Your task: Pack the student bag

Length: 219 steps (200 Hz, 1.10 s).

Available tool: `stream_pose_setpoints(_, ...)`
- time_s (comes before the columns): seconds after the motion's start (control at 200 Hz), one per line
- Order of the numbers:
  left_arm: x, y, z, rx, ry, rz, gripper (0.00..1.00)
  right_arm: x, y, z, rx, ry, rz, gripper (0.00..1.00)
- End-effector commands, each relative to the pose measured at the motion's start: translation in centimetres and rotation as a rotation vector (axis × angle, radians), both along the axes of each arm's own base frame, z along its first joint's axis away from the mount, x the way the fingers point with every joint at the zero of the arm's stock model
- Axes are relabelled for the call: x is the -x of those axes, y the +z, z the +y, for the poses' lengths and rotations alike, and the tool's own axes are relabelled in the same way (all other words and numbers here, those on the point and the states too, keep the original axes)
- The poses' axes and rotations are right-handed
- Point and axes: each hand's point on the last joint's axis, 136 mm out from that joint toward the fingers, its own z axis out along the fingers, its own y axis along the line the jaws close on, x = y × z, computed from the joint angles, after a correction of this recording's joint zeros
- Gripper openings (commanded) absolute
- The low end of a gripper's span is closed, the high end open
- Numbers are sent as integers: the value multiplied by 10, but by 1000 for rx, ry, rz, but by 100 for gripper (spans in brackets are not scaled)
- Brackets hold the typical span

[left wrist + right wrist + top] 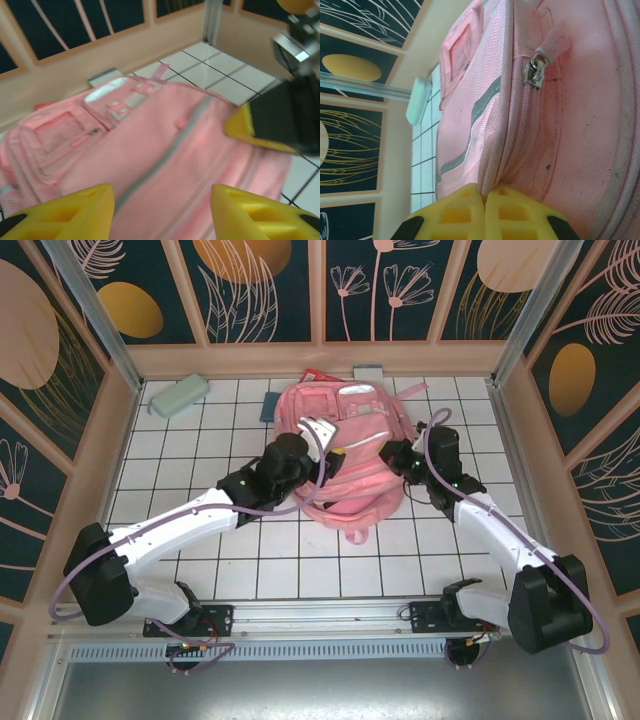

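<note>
While the left tool [160,210] stands apart over the student bag [345,455] and the right tool [484,210] is together at its seam, we fear so slight a pinch slipping.

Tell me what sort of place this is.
Probably a staged robot test cell, not a real classroom: a white gridded tabletop, wood-framed walls painted with leaves, and a left arm and right arm bolted to a rail at its near edge.
</note>
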Motion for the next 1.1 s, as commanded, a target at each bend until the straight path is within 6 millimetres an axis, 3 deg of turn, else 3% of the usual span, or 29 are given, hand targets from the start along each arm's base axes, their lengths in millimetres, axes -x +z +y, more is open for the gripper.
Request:
stream_pose_setpoints(0.0,-21,-6,27,36,130,56,57,7,18,-9,12,-4,-98,0)
stream_pose_setpoints(0.14,-62,-14,59,51,293,97,58,16,8,-18,29,-22,-89,0)
stream_pose_setpoints(0.3,-112,-35,103,94,471,159,56,19,8,-17,17,-3,-98,0)
stream_pose_setpoints(0.48,-163,-74,156,164,649,252,54,18,17,-12,8,24,-126,0)
stream_pose_setpoints(0.631,-199,-112,184,204,725,331,53,17,28,-8,-6,45,-151,0)
stream_pose_setpoints(0.866,-257,-159,200,252,748,432,52,16,36,-5,-12,63,-161,0)
stream_pose_setpoints(1.091,-292,-198,194,324,682,518,51,14,36,-5,-1,60,-154,0)
